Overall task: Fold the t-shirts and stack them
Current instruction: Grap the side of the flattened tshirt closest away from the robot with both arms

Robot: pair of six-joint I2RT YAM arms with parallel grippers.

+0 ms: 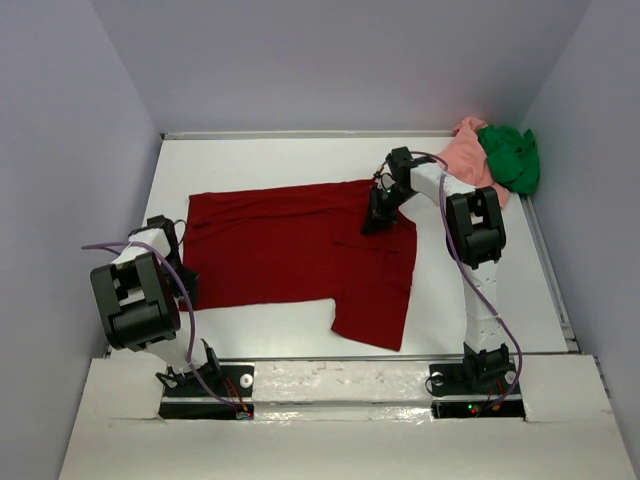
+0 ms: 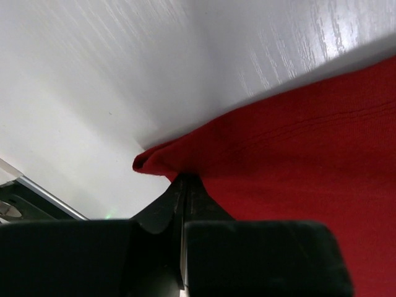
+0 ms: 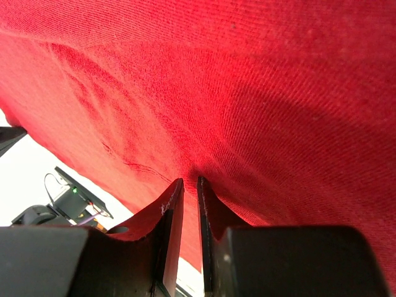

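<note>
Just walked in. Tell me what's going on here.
Two robot arms are working on the red shirt, spread out on the table. The left arm's fingers are shut at its left edge; the right arm's fingers pinch it near its far right corner. The pink shirt and green shirt lie crumpled in the far right corner, not yet folded.

Matt, finely ribbed knit cloth of the dark red shirt (image 1: 290, 250), soft crumpled cloth of the pink shirt (image 1: 468, 152) and green shirt (image 1: 512, 157), smooth white counter (image 2: 93, 74) with faint wood-grain texture and slight sheen, left gripper (image 2: 184, 180) and right gripper (image 3: 189, 182) of matt black plastic
</note>
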